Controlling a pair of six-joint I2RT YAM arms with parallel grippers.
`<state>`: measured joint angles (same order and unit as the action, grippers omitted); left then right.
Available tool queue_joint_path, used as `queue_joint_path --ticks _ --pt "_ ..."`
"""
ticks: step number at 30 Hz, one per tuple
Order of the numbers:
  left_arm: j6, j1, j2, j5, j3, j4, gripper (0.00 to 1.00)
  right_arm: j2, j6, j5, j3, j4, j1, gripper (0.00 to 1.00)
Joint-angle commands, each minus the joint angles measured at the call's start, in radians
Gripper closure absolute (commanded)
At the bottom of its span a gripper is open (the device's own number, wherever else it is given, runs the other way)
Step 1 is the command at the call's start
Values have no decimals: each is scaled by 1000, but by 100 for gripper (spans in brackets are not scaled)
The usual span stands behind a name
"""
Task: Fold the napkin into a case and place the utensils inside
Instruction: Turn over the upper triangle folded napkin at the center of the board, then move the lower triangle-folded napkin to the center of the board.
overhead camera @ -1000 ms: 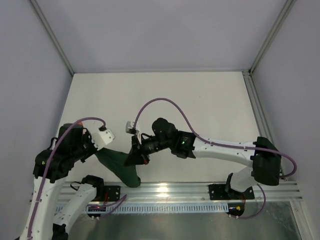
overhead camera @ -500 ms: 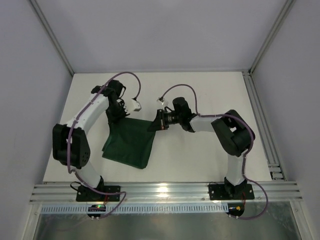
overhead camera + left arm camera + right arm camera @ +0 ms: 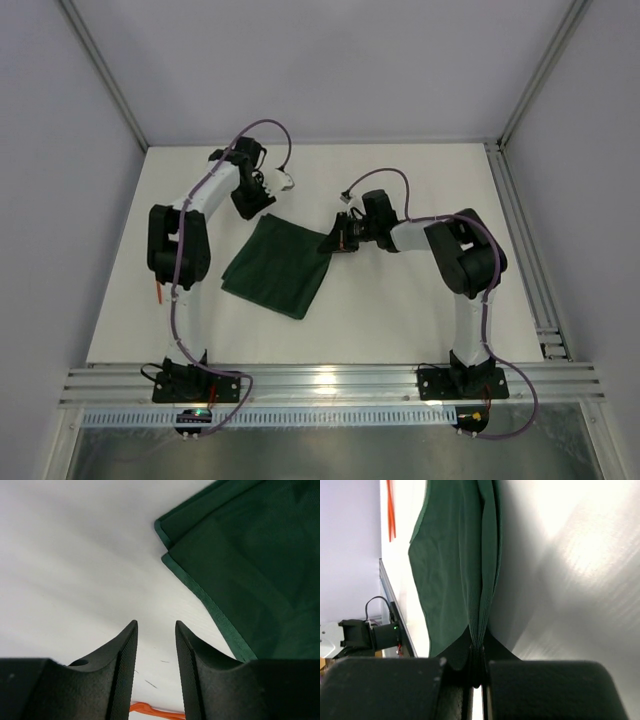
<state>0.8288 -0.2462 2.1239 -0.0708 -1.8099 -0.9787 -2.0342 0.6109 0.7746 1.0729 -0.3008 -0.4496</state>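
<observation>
- Top view: dark green folded cloth napkin (image 3: 278, 265) flat on white table (image 3: 400, 310); right gripper (image 3: 335, 241) at napkin's right corner, left gripper (image 3: 252, 203) just off its far corner.
- Left wrist: jaws apart, nothing between; thin orange plastic utensil (image 3: 150, 710) near napkin's edge.
- Right wrist: jaws clamped on napkin's layered edge.

No legible text, labels or numbers in any view.
</observation>
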Motion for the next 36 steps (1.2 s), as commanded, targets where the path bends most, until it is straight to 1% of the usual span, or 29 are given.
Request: queue_joint_path --ticks 1,2,3,4,7,9,10,11,12,13,14,16,18,20,21,24,26,27,30,33,34,36 --pt "-75 2 -7 11 -34 109 61 5 -13 -64 15 32 2 96" --pt "-107 1 -13 6 -34 123 59 3 -13 -70 18 37 5 96" --pt "-123 4 -19 0 -32 138 55 2 -13 -84 22 45 11 96" --pt "-140 5 -39 -9 -34 138 53 -4 -13 -96 36 72 14 96" --pt "-195 12 -93 -49 -22 103 51 3 -22 -144 41 111 23 94" --pt "-215 12 -133 -73 36 81 51 17 -36 -184 33 138 23 91" --pt "-220 13 -177 -83 70 78 51 25 -42 -192 30 144 25 91" --pt "-224 13 -200 -90 143 77 51 41 -57 -202 27 155 23 90" --pt "-229 13 -220 -107 179 75 51 51 -66 -219 21 167 25 89" --pt "-235 13 -241 -113 214 71 52 60 -75 -248 21 187 23 87" --pt "-237 13 -278 -119 278 71 52 72 -101 -265 22 204 23 82" --pt "-238 15 -314 -121 339 77 52 77 -117 -288 24 233 25 81" --pt "-241 15 -355 -118 407 101 51 75 -123 -287 27 241 25 76" --pt "-243 15 -367 -113 432 98 51 75 -125 -299 29 259 25 66" --pt "-244 15 -372 -109 452 97 51 84 -126 -305 22 265 25 58" --pt "-253 15 -381 -74 481 101 51 114 -134 -380 -5 285 28 48" --pt "-269 19 -392 -73 509 107 52 166 -161 -440 -13 311 31 45" --pt "-273 25 -403 -80 517 109 52 184 -175 -504 -19 353 29 45" --pt "-292 48 -421 -95 544 109 51 268 -238 -613 -19 428 29 43" --pt "-303 73 -429 -112 572 112 51 365 -292 -669 -53 454 20 44" --pt "-304 90 -427 -122 578 115 51 390 -307 -669 -66 451 -4 45" --pt "-306 107 -424 -141 593 117 51 456 -353 -652 -117 421 -46 58"
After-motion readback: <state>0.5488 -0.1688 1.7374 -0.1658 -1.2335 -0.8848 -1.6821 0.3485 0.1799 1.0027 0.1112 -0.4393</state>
